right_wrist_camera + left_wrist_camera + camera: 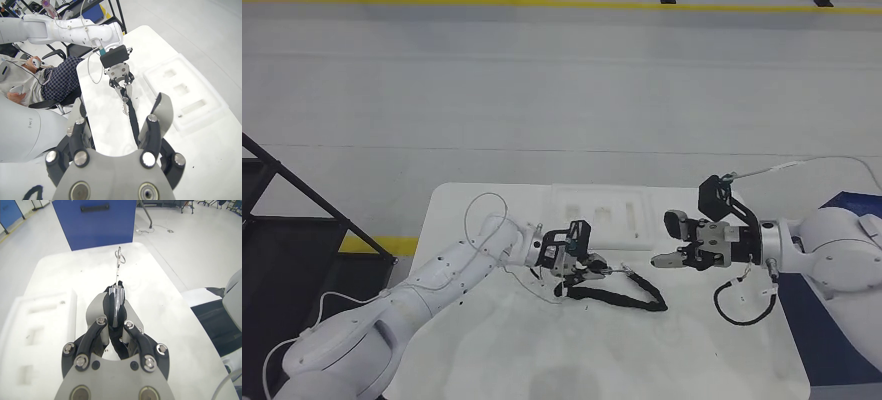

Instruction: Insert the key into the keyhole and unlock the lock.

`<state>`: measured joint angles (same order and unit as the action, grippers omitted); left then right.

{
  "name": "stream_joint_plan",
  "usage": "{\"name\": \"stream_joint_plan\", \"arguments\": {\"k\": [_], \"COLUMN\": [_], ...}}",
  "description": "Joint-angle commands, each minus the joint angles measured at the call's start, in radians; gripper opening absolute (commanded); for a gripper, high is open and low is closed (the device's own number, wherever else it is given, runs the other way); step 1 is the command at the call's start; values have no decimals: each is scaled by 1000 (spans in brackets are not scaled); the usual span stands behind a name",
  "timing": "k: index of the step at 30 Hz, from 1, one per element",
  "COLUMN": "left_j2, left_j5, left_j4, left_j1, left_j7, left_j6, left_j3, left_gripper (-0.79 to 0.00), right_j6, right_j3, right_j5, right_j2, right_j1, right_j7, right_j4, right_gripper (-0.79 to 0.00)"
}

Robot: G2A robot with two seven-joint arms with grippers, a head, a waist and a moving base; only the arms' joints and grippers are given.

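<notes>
On the left of the white table [542,350] the left gripper [114,298] is held well above the tabletop, pointing toward the other arm; its jaws are closed narrowly on the lock [117,298], a chrome cylinder wrapped in black, which sits lengthwise between the two fingers with its end face just past the fingertips [98,298]; the key [118,264] stands straight out of that end face, its blade in the keyhole and its bow farthest from the jaws, edge-on in the left wrist view; a thin key ring [122,257] hangs through the bow; nothing grips the key itself; the lock's black cable [632,297] trails from the left gripper across the table in a loop, nearer the robot than the key, its far bend reaching below the right gripper's side; behind the two grippers, at the table's far edge, lies a white foam tray [612,215] with rectangular recesses; to the right, the right gripper [662,260] hovers higher than the key, facing it, jaws spread wide and holding nothing; its fingertips are well away from the key's bow and higher up, with bare table showing in the gap between them.
</notes>
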<state>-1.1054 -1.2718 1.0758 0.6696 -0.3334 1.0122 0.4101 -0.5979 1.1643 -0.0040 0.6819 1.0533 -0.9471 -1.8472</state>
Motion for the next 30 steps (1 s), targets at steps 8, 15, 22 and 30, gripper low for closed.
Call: {"name": "stream_joint_plan", "arguments": {"k": [8, 15, 22, 30], "left_j2": [-27, -24, 17, 68], "left_j5": [156, 257, 287, 377], "left_j4": [-22, 9, 15, -50], "left_j1": [8, -47, -175, -348], "left_j7": [300, 296, 170, -26], "left_j6": [0, 0, 0, 0], "left_j3": [-28, -25, -26, -62], "left_gripper": [0, 0, 0, 0], "right_j6": [-33, -142, -323, -414], "right_j3": [13, -53, -128, -208], "right_j5": [-8, -23, -75, -186], "right_j2": [0, 24, 69, 122], "right_j1": [34, -25, -164, -399], "right_j7": [14, 39, 145, 172], "right_j4": [29, 130, 293, 442], "right_gripper": [0, 0, 0, 0]}}
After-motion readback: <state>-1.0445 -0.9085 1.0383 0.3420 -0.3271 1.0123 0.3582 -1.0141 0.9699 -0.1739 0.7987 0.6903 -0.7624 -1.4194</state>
